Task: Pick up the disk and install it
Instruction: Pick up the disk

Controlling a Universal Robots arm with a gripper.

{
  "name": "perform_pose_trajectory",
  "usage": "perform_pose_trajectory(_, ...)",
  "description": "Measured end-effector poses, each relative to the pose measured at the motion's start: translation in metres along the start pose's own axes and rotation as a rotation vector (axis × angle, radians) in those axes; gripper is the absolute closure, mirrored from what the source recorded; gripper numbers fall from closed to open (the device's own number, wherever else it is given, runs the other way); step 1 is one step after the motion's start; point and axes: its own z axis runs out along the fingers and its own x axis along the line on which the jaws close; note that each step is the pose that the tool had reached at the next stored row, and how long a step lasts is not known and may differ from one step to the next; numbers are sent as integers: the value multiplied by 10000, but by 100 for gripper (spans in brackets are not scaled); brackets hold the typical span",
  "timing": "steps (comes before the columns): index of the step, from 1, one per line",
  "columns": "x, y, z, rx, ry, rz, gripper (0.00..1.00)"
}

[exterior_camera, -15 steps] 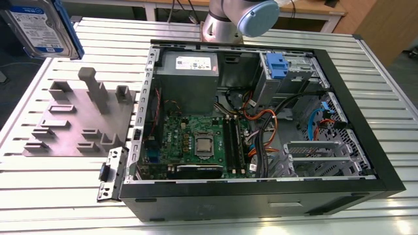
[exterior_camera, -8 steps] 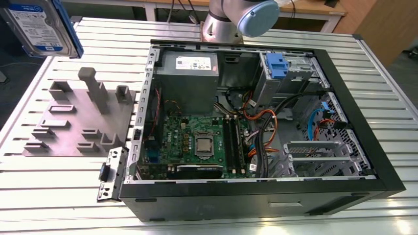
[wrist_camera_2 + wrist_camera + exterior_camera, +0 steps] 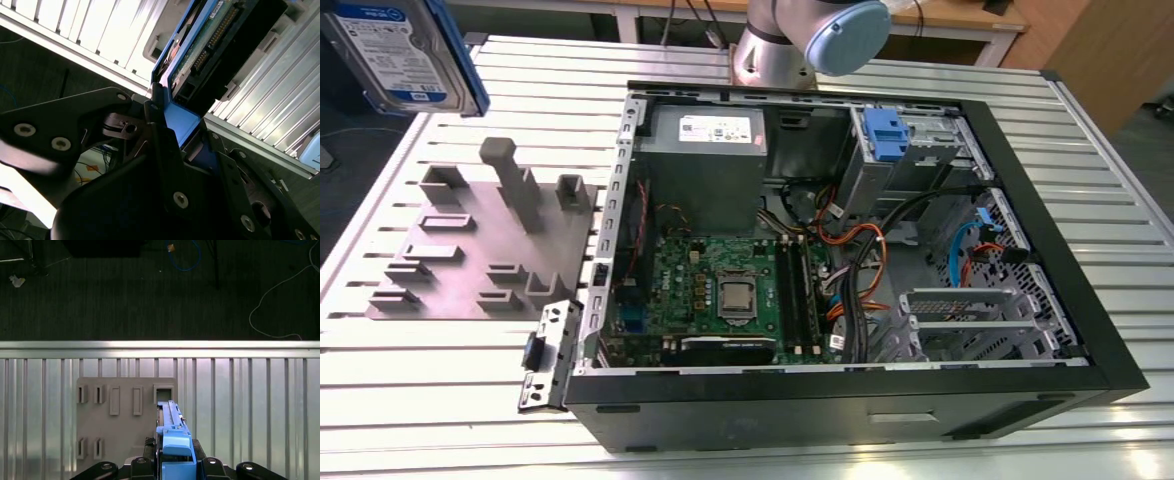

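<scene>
We are noting: end effector [image 3: 176, 462] gripping the disk [image 3: 394, 50] by its blue frame | long axis running straight out from it | computer case [image 3: 1067, 330] lying toward the exterior view's right.

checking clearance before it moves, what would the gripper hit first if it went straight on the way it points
Probably the flat grey slotted fixture plate: the gripper points down at it, and the blue-framed silver disk it grips would touch first. Depth unclear.
</scene>
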Motion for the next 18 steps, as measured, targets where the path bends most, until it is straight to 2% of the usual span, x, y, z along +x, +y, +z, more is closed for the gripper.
perform_pose_trajectory(18,-1,0,-40,1,-1,0,64)
